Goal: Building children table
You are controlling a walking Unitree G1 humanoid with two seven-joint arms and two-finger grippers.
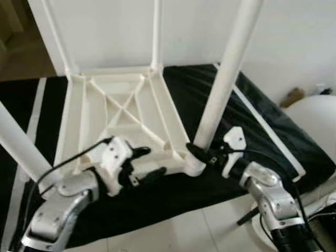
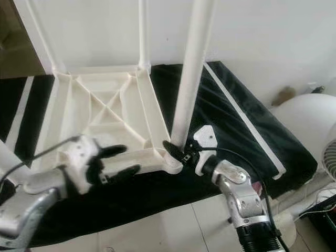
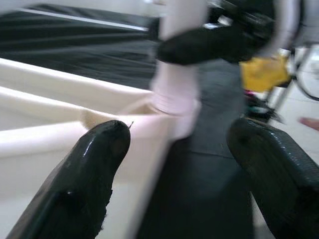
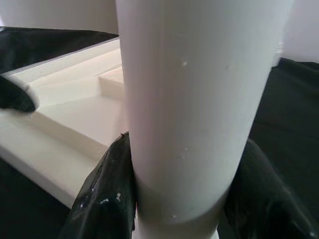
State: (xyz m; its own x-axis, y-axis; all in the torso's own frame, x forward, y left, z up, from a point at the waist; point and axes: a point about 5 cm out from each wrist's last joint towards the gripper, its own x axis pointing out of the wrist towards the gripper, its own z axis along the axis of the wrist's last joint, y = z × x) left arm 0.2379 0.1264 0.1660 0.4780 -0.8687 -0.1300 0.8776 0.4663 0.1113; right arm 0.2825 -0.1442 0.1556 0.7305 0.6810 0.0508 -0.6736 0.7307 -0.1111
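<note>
two jaws at work: my right gripper (image 2: 176, 151) clamps the table leg (image 2: 190, 79); my left gripper (image 2: 118, 160) gapes over the upturned tabletop (image 2: 110, 113).

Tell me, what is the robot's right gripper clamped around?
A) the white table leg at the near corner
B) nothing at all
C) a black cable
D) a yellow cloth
A: the right gripper has a black finger on each side of the white table leg.
</note>
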